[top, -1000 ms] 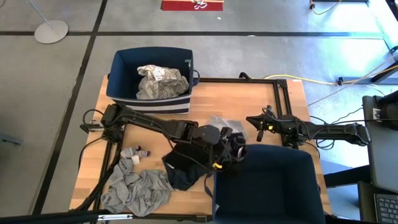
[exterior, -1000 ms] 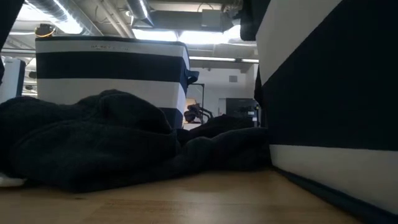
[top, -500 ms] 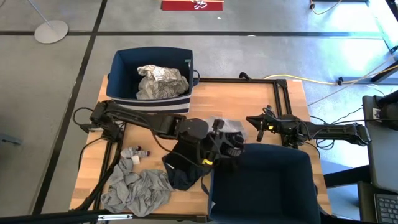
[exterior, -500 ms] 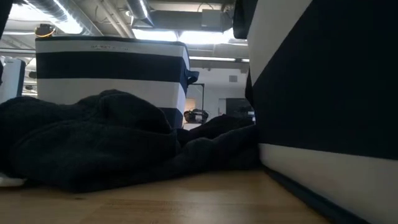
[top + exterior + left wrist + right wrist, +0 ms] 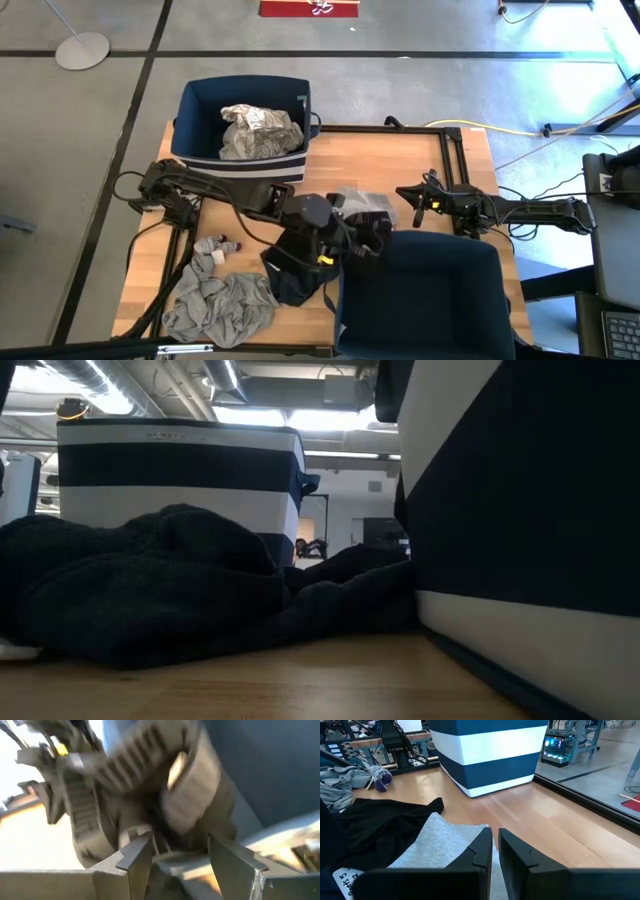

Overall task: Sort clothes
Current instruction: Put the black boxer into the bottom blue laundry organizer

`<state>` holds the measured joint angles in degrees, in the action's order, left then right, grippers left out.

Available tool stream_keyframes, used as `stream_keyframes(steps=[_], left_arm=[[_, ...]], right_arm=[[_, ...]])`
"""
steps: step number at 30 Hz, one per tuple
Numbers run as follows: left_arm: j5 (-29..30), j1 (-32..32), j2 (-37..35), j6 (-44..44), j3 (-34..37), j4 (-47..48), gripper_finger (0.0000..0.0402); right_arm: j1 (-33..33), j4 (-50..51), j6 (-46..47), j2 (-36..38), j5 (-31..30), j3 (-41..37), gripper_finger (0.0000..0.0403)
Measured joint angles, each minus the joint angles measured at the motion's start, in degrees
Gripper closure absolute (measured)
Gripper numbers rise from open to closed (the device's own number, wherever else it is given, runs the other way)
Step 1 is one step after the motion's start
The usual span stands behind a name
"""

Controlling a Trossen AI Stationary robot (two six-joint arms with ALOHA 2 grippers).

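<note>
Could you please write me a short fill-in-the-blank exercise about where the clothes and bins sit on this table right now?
1. The white garment with black pattern lies inside the far ____.
2. The crumpled grey garment lies on the table's near ____ corner.
3. The left tool hangs at the rim of the near bin, its fingers ____.
4. The right tool waits with fingers ____.

Missing words: bin; left; open; shut

grey floor crossed by black lines — bright ceiling lights overhead.
</note>
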<state>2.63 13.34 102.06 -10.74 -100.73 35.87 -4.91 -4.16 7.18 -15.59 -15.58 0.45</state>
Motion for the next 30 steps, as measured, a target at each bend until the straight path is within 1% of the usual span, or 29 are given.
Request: stream_keyframes(steps=[3, 7, 12, 15, 20, 22, 25, 28, 30], left_arm=[[0.4, 0.04, -0.3, -0.21, -0.07, 2.81, 0.0221], [1.06, 0.33, -0.77, -0.36, -0.07, 2.63, 0.0221], [8.66, 0.71, -3.91, -2.31, -0.04, 1.44, 0.0221], [11.68, 0.37, -5.58, -3.55, -0.07, 0.12, 0.0221], [15.74, -2.49, -6.88, -6.3, -0.07, 2.21, 0.0221], [15.86, -4.36, -6.93, -6.4, 0.64, 2.65, 0.0221], [15.13, -7.1, -6.87, -7.26, 4.26, 2.23, 0.0221], [12.16, -9.48, -6.82, -7.76, 9.01, 0.65, 0.0221], [8.42, -10.8, -6.82, -8.08, 12.66, -3.44, 0.0221]], right_arm=[[0.0, 0.04, 0.01, 0.0, -0.16, 0.0, 0.0368], [0.0, 0.05, 0.02, 0.0, -0.32, 0.0, 0.0368], [0.0, 0.09, 0.02, 0.0, -0.32, 0.01, 0.0368], [0.0, 0.11, 0.02, 0.0, -0.32, -0.01, 0.0368], [0.0, 0.15, 0.02, 0.0, -0.31, -0.01, 0.0368], [0.0, 0.4, 0.02, 0.0, -0.3, -0.01, 0.0368], [0.0, 0.66, 0.02, 0.0, -0.28, -0.01, 0.0368], [0.0, 0.72, 0.02, -0.04, -0.28, -0.01, 0.0368], [0.0, 0.74, 0.02, -0.04, -0.28, -0.01, 0.0368]])
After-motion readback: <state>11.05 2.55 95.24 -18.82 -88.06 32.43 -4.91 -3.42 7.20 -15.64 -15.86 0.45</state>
